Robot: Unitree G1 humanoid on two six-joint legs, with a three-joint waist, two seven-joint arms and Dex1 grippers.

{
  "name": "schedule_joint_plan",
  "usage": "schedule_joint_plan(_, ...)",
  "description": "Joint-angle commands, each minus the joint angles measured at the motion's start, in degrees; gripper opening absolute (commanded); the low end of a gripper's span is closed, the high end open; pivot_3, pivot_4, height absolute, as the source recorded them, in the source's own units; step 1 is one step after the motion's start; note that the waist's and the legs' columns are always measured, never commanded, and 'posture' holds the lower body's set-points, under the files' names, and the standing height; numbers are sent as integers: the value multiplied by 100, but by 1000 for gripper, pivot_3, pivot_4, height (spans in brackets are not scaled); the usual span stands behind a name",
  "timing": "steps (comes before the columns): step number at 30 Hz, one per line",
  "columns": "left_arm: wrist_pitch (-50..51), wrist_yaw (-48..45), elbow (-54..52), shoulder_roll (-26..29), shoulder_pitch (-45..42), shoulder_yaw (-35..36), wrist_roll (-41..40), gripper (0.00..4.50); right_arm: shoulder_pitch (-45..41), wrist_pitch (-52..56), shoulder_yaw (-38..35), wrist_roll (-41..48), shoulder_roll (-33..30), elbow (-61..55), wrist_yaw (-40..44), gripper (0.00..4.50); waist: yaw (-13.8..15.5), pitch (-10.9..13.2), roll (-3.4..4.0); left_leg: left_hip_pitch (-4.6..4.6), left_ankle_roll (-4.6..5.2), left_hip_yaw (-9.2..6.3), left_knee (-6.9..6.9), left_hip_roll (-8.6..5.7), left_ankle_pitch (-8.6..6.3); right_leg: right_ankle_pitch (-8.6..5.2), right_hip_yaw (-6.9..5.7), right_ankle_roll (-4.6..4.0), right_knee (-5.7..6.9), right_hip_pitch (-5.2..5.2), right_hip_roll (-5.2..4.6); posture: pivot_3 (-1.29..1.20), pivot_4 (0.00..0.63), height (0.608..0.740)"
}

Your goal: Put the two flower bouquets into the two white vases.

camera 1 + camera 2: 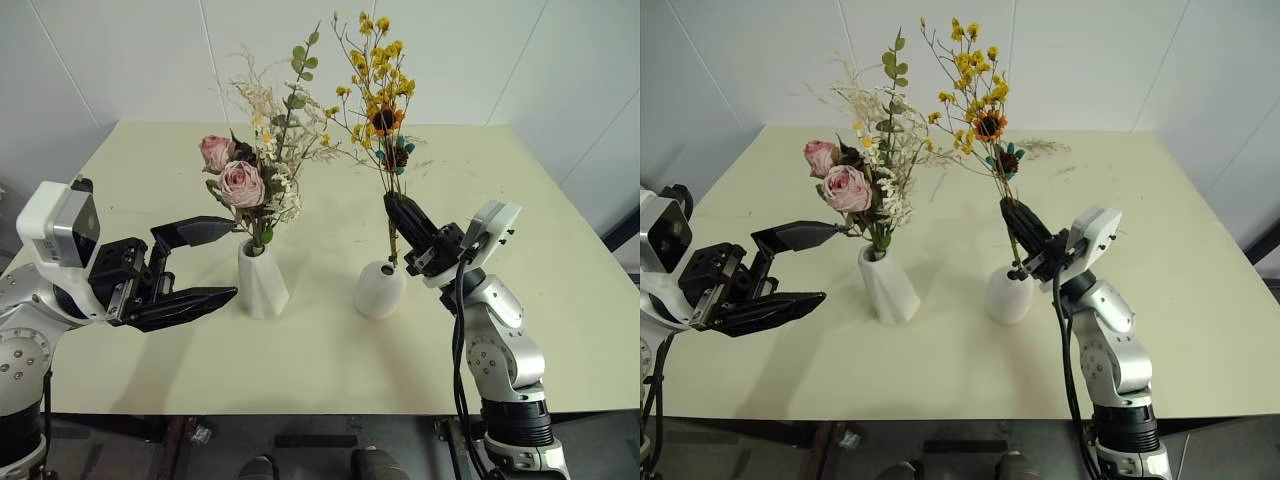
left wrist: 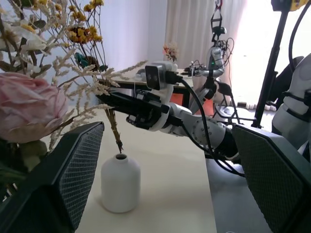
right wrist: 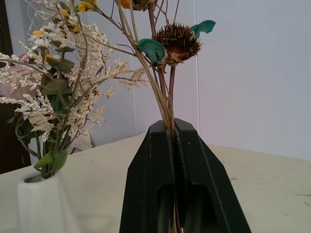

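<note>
I see the table (image 1: 560, 330) with the rose bouquet (image 1: 250, 180) already standing in the twisted vase (image 1: 261, 280), and my left gripper (image 1: 215, 262) spread wide just beside it, holding nothing. My right gripper (image 1: 392, 202) is clamped on the yellow bouquet (image 1: 380, 95), its stem ends hanging right above the mouth of the rounded vase (image 1: 380, 290).

Pale table (image 1: 150, 170) against white panelled walls (image 1: 130, 60); bright curtained window (image 2: 194, 29) beyond.
</note>
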Motion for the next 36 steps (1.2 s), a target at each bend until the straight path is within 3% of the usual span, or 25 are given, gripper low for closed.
schedule_joint_plan(1, -66, 70, -180, 3, 41, 170, -163, 4500, 65, -5, 90, -30, 23, 14, 71, 66, -1, 0, 0, 1, 0, 0, 0, 0, 0, 0, 0, 0, 1, 0, 0, 0, 150, 740)
schedule_joint_plan(36, -70, 197, -104, 37, -106, 87, -275, 4500, -225, 180, 7, -21, -95, -348, -202, 66, -1, 0, 0, 0, 0, 0, -1, 0, 0, 0, 0, -1, -4, -1, 0, 0, 150, 740)
